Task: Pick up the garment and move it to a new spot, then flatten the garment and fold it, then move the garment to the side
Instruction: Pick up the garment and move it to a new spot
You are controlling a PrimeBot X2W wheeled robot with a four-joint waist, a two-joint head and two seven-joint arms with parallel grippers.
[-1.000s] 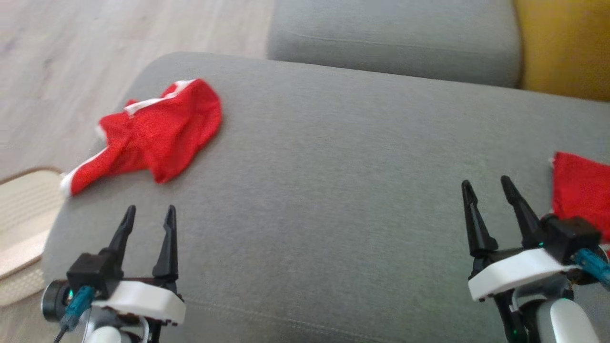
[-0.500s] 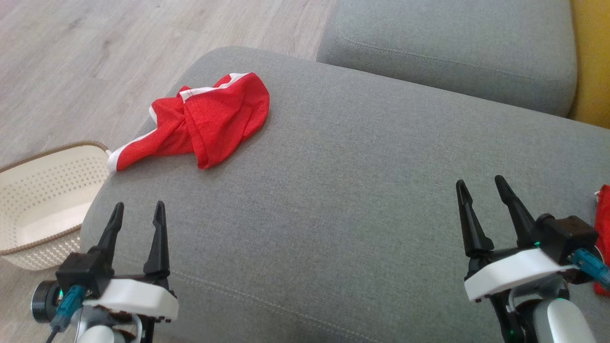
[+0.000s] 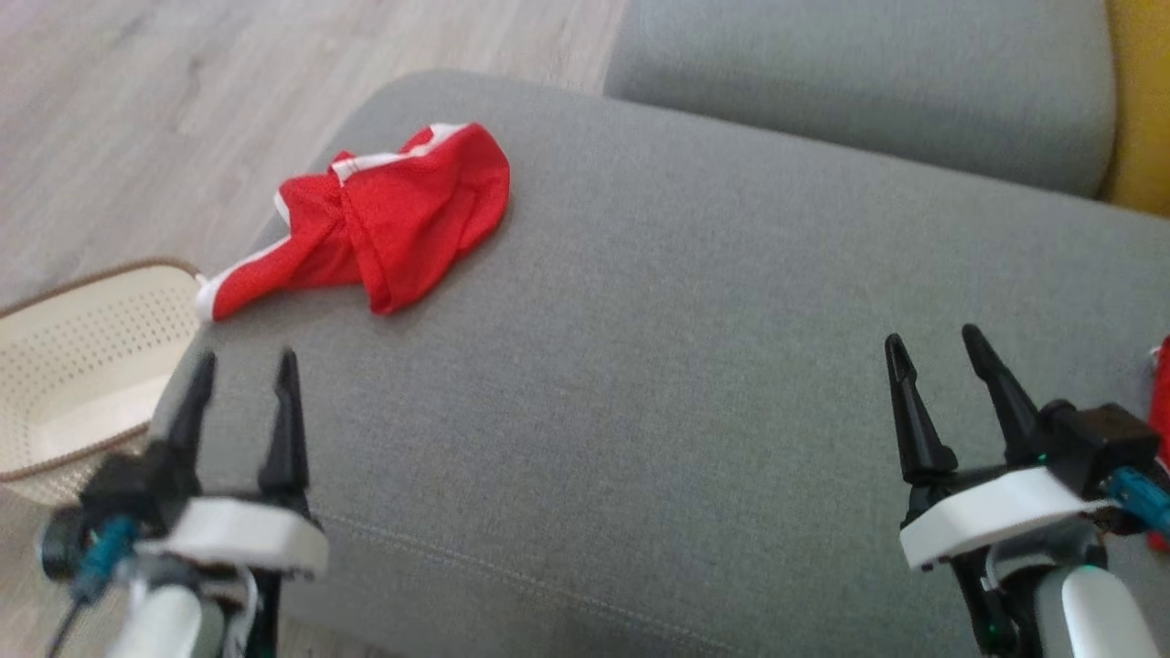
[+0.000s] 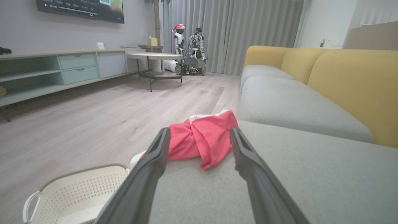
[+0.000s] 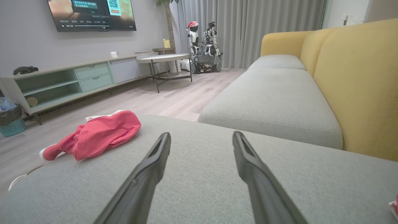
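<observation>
**Both grippers wide open and empty, garment at far-left corner of the seat cushion**

- Garment point(image 3: 393, 224): red with white trim, crumpled in a heap on the grey seat cushion point(image 3: 695, 366), at its far-left corner. One white-tipped end trails to the cushion's left edge, near the basket.
- Left gripper point(image 3: 247, 356): fingers spread wide, nothing between them. It hovers over the near-left corner of the cushion, short of the garment and not touching it. In the left wrist view the garment sits framed between the two fingers, further along the cushion.
- Right gripper point(image 3: 932, 335): fingers spread just as wide, also holding nothing. It is over the near-right part of the cushion, well apart from the garment. The right wrist view has bare grey fabric between the fingers and the garment off to the left.
- Second red cloth point(image 3: 1161, 375): a sliver at the cushion's right edge, just beside the right wrist.
- Cream perforated basket point(image 3: 82, 338) on the wood floor point(image 3: 137, 110), against the cushion's left edge.
- Head view is motion-blurred around the left arm.
</observation>
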